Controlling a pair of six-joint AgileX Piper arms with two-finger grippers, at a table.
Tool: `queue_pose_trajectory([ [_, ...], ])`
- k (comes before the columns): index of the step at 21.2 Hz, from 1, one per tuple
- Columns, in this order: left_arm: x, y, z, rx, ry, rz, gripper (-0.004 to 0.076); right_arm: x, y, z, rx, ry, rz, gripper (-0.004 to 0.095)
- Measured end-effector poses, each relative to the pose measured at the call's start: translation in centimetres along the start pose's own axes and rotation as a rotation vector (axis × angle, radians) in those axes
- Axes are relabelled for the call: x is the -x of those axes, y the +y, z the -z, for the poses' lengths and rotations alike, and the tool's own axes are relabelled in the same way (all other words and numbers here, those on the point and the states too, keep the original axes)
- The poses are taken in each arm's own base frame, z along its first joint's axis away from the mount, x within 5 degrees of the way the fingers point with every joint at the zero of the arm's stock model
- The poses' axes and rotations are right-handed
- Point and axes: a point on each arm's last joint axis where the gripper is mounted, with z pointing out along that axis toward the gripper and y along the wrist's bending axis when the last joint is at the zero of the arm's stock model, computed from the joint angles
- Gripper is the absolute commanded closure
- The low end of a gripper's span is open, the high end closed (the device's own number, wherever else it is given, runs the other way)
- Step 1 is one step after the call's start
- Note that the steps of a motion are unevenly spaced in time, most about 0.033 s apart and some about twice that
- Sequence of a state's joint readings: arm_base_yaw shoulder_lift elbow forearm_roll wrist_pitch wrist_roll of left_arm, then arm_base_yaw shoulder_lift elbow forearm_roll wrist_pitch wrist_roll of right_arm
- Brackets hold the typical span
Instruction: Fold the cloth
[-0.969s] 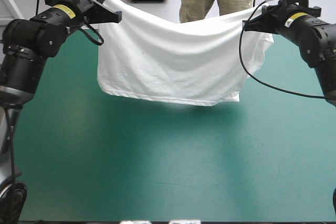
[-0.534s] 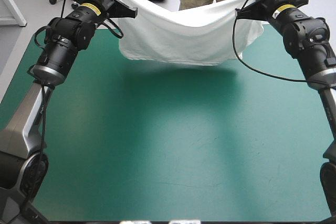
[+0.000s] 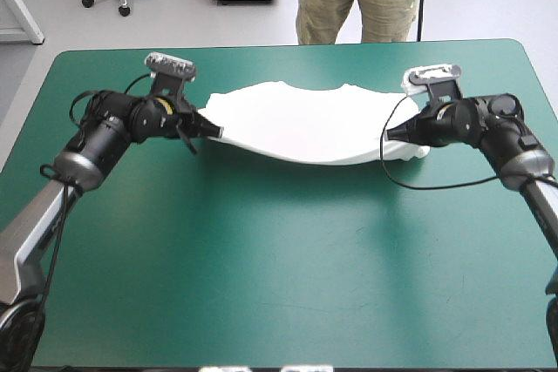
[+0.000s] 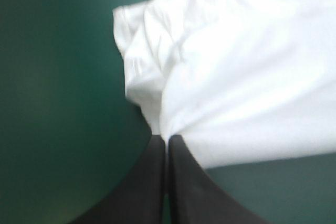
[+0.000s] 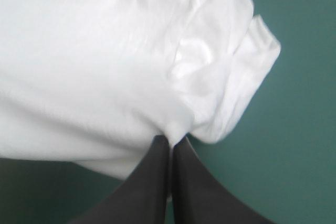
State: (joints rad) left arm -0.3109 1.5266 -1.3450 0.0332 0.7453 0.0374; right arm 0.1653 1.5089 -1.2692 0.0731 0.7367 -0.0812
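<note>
Your left gripper (image 3: 209, 131) pinches one end of the T-shirt (image 3: 301, 124), black fingers (image 4: 155, 182) nearly pressed together on the white fabric. Your right gripper (image 3: 390, 135) pinches the opposite end the same way. The T-shirt hangs stretched between them, low over the far half of the teal-green surface (image 3: 279, 250), sagging in the middle. Can't tell if it touches down. A bunched sleeve sits just beside each gripper. The grippers are well apart.
</note>
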Motion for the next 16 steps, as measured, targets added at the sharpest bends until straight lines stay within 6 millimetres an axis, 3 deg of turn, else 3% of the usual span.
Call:
queue_pose_trajectory([
  [3, -6.7, -0.8, 0.3, -0.046, 0.163, 0.042, 0.0733, -5.1, 0.5, 0.1, 0.038, 0.145, -0.032, 0.0925],
  [4, -7.7, -0.9, 0.3, -0.055, 0.191, 0.052, 0.0733, -6.1, 0.6, 0.1, 0.047, 0.181, -0.041, 0.0925],
  [5, -10.1, -1.2, 0.4, -0.073, 0.252, 0.072, 0.0733, -8.1, 0.8, 0.1, 0.064, 0.247, -0.059, 0.0925],
  [8, -14.1, -1.8, 0.9, -0.109, 0.337, 0.111, 0.0733, -11.2, 1.2, 0.8, 0.102, 0.332, -0.067, 0.0925],
  [13, -17.4, -2.2, 1.9, -0.128, 0.398, 0.129, 0.0720, -13.1, 1.8, 1.7, 0.156, 0.392, -0.055, 0.0893],
  [16, -17.9, -2.3, 1.8, -0.134, 0.426, 0.128, 0.0593, -13.0, 2.1, 1.8, 0.189, 0.385, -0.057, 0.0741],
])
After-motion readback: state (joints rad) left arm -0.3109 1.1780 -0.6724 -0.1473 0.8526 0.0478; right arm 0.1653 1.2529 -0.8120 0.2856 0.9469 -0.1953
